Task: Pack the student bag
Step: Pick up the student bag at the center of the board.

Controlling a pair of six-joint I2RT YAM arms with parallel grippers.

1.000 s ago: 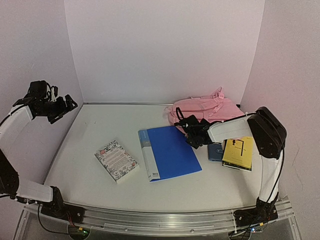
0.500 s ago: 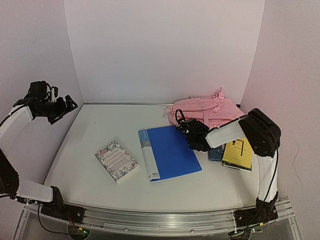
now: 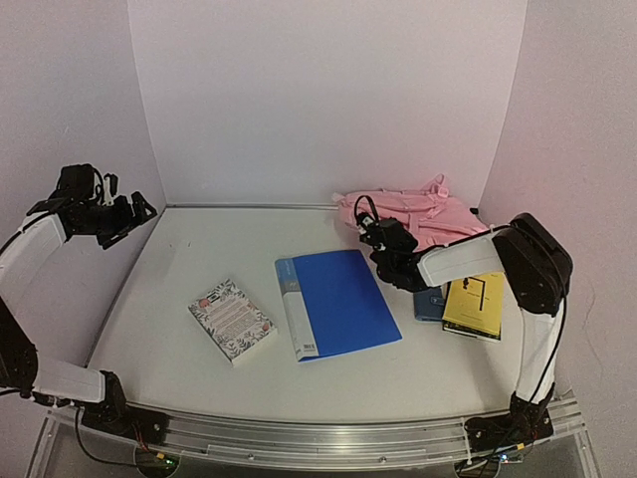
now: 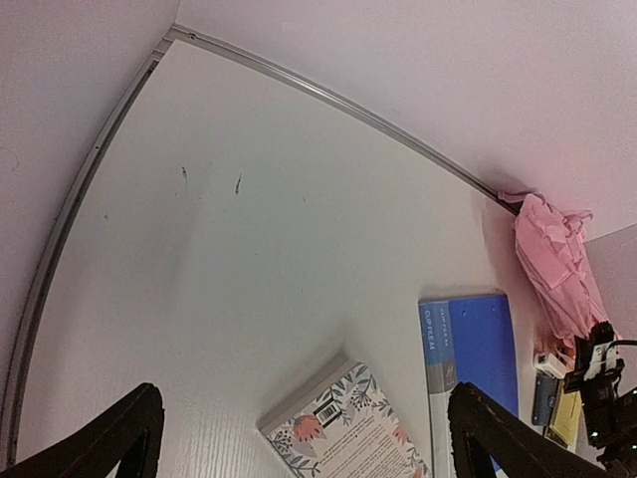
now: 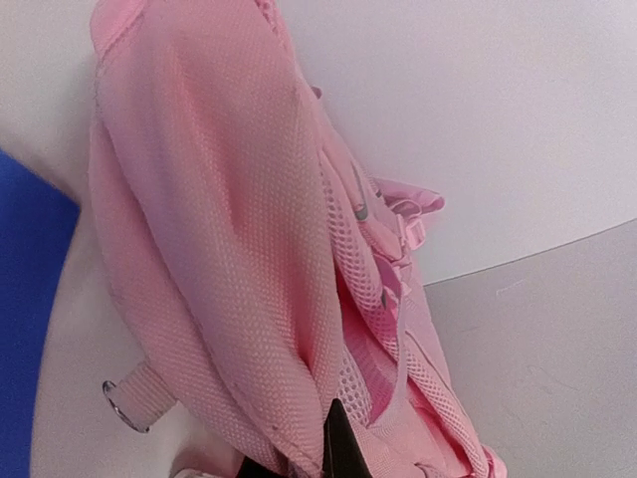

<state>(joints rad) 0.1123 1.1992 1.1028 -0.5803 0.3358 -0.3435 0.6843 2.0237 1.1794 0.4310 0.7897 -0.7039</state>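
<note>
The right gripper [image 3: 370, 227] has its jaws pressed together on a fold of the pink backpack [image 3: 423, 211]. The backpack lies at the far right of the table [image 3: 189, 259], against the back wall and beyond the blue folder [image 3: 338, 304]. In the wrist view, its mesh fabric [image 5: 219, 229] bunches at a dark fingertip [image 5: 336, 448]. The left gripper [image 3: 139, 211] hangs at the far left, jaws wide apart, holding nothing.

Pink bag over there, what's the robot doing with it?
The right pincer is shut on the fabric of the pink bag at the back of the table. The left pincer hangs open off to the side, holding nothing. A blue folder, a flowery book and a yellow book lie on the table, not yet in the bag.
</note>
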